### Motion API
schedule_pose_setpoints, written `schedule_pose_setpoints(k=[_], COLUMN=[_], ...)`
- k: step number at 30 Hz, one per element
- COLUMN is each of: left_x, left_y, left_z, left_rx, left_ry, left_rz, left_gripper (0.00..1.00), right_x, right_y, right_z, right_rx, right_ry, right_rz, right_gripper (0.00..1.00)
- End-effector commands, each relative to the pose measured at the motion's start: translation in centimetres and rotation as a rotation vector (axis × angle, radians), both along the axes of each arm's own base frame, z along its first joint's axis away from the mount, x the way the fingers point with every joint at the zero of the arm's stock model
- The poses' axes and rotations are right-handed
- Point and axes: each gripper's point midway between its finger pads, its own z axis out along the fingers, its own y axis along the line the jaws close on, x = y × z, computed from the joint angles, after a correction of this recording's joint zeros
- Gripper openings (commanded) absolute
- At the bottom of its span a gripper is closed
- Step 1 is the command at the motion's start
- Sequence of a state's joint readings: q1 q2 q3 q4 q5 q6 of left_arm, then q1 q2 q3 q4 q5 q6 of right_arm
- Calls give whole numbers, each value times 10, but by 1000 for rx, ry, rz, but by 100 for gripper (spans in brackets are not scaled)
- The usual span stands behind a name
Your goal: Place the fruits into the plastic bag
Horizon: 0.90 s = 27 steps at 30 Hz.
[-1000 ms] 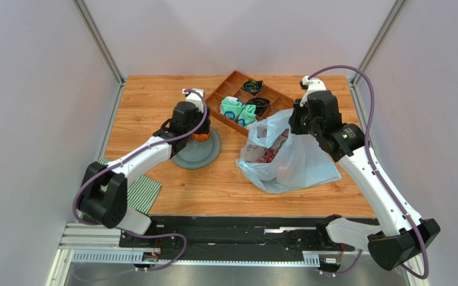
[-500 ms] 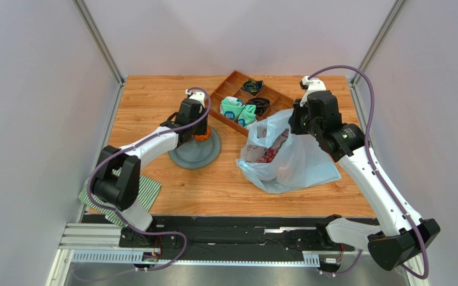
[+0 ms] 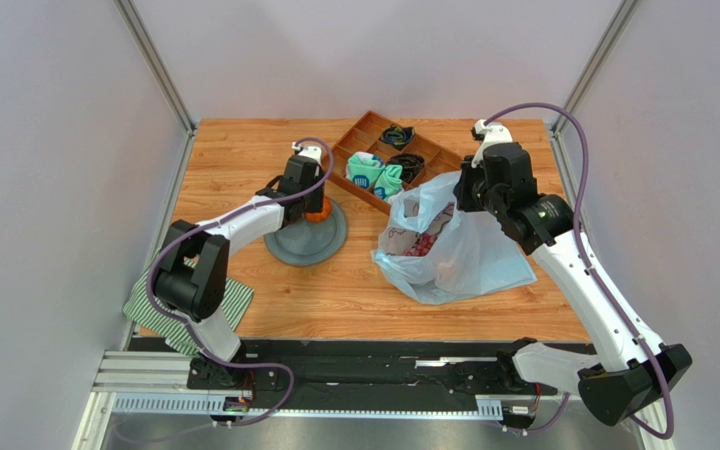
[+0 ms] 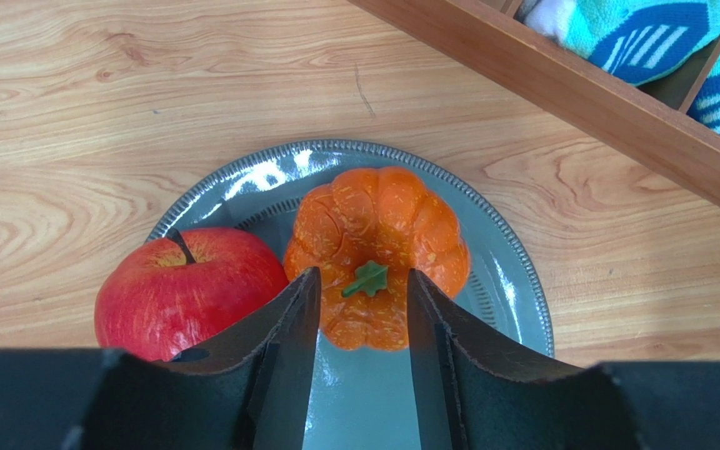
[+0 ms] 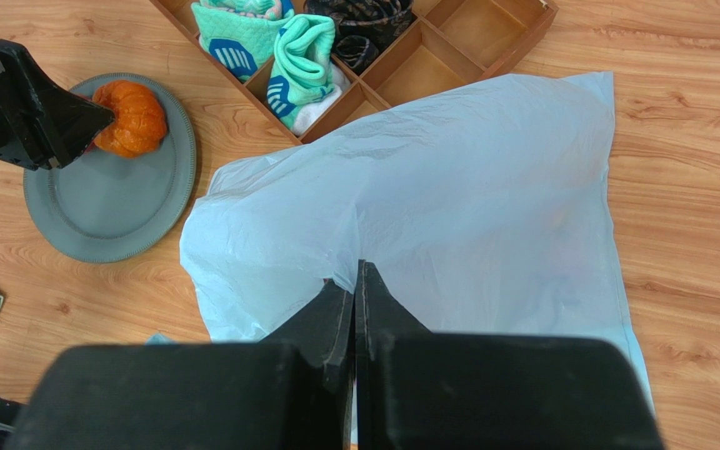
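Since a second ago the left arm's elbow has swung inward, and the left hand (image 3: 311, 204) has edged a little farther out over the round grey plate (image 3: 290, 247); the right arm has not shifted. From above, the left hand hangs directly over the ribbed orange pumpkin-shaped fruit (image 3: 317, 217). The right hand (image 3: 465, 195) holds up the top edge of the thin light-blue plastic bag (image 3: 472, 261), which lies well off to the left hand's right across the bare tabletop (image 3: 242, 150). Reddish pieces show through the film but cannot be told apart.

From the left wrist, the left hand is spread open and holds nothing. Its fingers (image 4: 289, 328) straddle the fruit's near half, with the green stem centred between them. The fruit is squat and round with no long axis, so a straight descent looks sufficient. A red apple (image 4: 185, 292) sits just outside the left finger, close enough that it may get nudged. Whether the pads touch the fruit cannot be told.

From the right wrist, the right hand is pinched shut on a fold of the bag. The bag's mouth and contents are hidden here, and the left hand blocks the apple.
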<state>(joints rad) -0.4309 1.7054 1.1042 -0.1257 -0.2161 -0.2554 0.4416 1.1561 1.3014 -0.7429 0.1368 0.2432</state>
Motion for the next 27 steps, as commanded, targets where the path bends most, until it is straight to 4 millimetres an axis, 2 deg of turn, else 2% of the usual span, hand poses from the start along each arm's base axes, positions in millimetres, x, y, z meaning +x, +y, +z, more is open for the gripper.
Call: schedule_pose_setpoints(k=[1, 10, 17, 20, 21, 26, 27], left_x=[20, 21, 19, 18, 18, 16, 15], left_y=[-3, -7, -7, -9, -10, -19, -20], left_z=[24, 14, 7, 5, 4, 11, 10], left_rx=[-14, -27, -29, -33, -36, -75, -81], left_ry=[-76, -48, -31, -21, -19, -40, -39], left_rz=[4, 3, 7, 1, -1, -55, -60], left_gripper=[45, 32, 32, 22, 16, 6, 1], right_x=[5, 8, 9, 8, 9, 8, 8], right_y=[2, 3, 3, 2, 2, 1, 0], right_z=[10, 9, 9, 9, 9, 10, 9], right_rx=[24, 17, 18, 15, 14, 11, 8], right_ry=[-35, -31, -31, -30, -32, -37, -34], right_rz=[-5, -4, -8, -10, -10, -15, -15], right_gripper=[0, 0, 0, 0, 0, 0, 0])
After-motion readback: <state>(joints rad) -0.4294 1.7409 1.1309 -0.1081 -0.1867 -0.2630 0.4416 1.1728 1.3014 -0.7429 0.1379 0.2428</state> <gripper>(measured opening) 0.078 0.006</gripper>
